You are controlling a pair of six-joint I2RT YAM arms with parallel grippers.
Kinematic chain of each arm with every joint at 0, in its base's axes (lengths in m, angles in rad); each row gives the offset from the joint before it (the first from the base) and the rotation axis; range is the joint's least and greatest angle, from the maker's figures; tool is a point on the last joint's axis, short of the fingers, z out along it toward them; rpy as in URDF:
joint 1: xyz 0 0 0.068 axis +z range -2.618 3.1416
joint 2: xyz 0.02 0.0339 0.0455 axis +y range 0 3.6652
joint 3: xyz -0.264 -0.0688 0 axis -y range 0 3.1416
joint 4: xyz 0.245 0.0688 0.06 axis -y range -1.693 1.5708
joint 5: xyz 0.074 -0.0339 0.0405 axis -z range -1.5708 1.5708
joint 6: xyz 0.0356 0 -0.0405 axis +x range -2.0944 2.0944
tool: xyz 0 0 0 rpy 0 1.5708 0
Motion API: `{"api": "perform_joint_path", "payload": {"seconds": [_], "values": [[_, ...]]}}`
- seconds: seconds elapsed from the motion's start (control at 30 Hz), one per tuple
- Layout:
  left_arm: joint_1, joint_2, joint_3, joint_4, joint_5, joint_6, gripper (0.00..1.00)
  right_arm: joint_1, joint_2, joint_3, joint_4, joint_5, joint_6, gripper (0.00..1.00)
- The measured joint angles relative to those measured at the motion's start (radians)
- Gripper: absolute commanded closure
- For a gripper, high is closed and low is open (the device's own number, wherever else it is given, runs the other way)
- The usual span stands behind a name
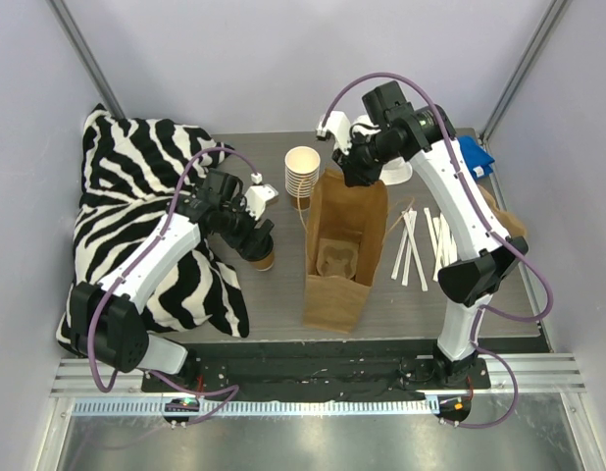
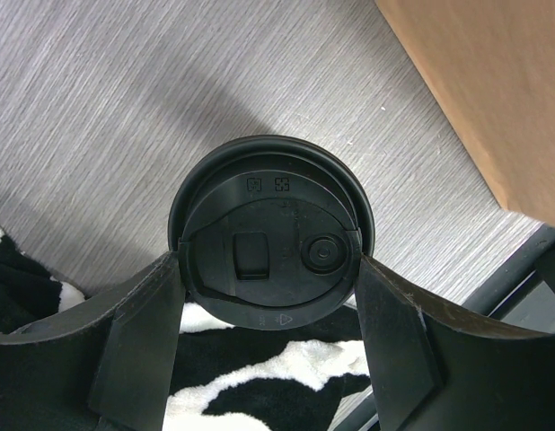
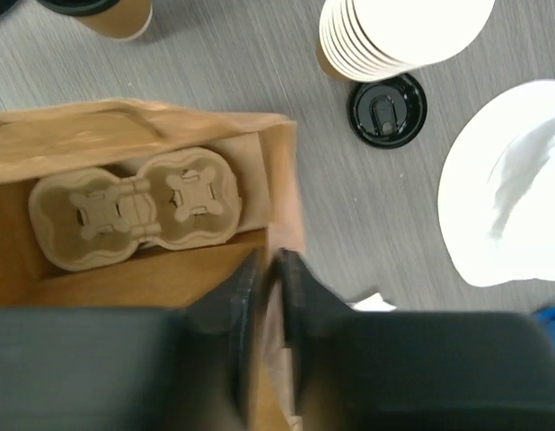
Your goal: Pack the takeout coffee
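Top external coverage is centred on an open brown paper bag [image 1: 360, 211], inside which a tan pulp cup tray [image 3: 134, 211] is seen lying on the bottom, two of its wells in sight. A stack of lidless cream cups [image 1: 302, 175] is set just beside the bag's far left corner. A loose black lid [image 3: 387, 109] lies flat on the table next to that stack, and a white round dish [image 3: 511, 189] is placed near it.

The takeout coffee [image 1: 263, 260] is stood upright on the table to the left of the bag, apart from it and close to the edge of a zebra-print cloth [image 1: 136, 216]. Its black lid [image 2: 270, 215] is framed by the left gripper [image 2: 270, 269], whose fingers [image 2: 147, 332] are held wide and pressed against the cup on both sides.

The right gripper [image 3: 268, 269] is positioned at the bag's far rim, its jaws drawn nearly together with the paper edge between them. Whether the paper is actually pinched cannot be told, as that part is blurred.

The grey wood-grain table [image 1: 283, 304] is half covered on the left by the cloth. White sticks [image 1: 418, 250] are scattered to the right of the bag, and a blue item [image 1: 476, 157] is seen at the far right corner. The cell is enclosed by pale walls [image 1: 283, 59].
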Motion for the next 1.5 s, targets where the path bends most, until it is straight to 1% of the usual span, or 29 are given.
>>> {"api": "perform_joint_path", "payload": {"seconds": [0.03,0.23,0.4,0.47,0.53,0.6,0.73,0.8,0.9,1.0,1.13,1.23,1.37,1.43,1.5], "values": [[0.000,0.000,0.000,0.000,0.000,-0.002,0.85,-0.001,0.000,0.002,-0.001,0.003,0.006,0.99],[0.005,-0.007,0.025,-0.014,0.008,-0.029,0.86,-0.002,0.000,0.016,0.000,0.028,0.076,0.99],[0.014,-0.013,0.103,-0.044,0.032,-0.052,0.86,-0.002,-0.004,0.011,0.001,0.062,0.154,0.99],[0.025,-0.013,0.161,-0.067,0.047,-0.064,0.86,-0.002,-0.004,0.011,0.001,0.071,0.185,0.99],[0.037,-0.007,0.245,-0.098,0.055,-0.082,0.86,-0.003,-0.004,0.010,0.002,0.077,0.206,0.99],[0.048,0.010,0.370,-0.116,0.066,-0.101,0.86,-0.005,-0.006,0.002,0.004,0.080,0.230,0.99],[0.057,0.073,0.678,-0.126,0.082,-0.145,0.86,-0.009,-0.007,-0.008,0.006,0.084,0.265,0.99],[0.058,0.098,0.804,-0.117,0.097,-0.175,0.87,-0.011,-0.007,-0.008,0.008,0.084,0.279,0.99],[0.058,0.134,0.966,-0.105,0.134,-0.226,0.87,-0.012,-0.007,-0.008,0.009,0.084,0.298,0.99],[0.052,0.156,1.064,-0.085,0.176,-0.275,0.87,-0.019,-0.007,-0.008,0.009,0.084,0.315,0.99],[0.002,0.163,1.107,-0.062,0.222,-0.320,0.87,-0.024,-0.007,-0.008,0.009,0.083,0.330,0.99],[-0.088,0.169,1.112,-0.059,0.259,-0.327,0.87,-0.031,-0.005,-0.008,0.009,0.082,0.346,0.99],[-0.163,0.182,1.111,-0.073,0.285,-0.323,0.87,-0.040,0.008,0.002,0.009,0.081,0.360,0.99],[-0.195,0.180,1.091,-0.080,0.285,-0.306,0.88,-0.044,0.017,0.014,0.008,0.079,0.367,0.99],[-0.230,0.164,1.038,-0.089,0.274,-0.278,0.88,-0.048,0.027,0.024,0.008,0.077,0.373,0.99]]}}
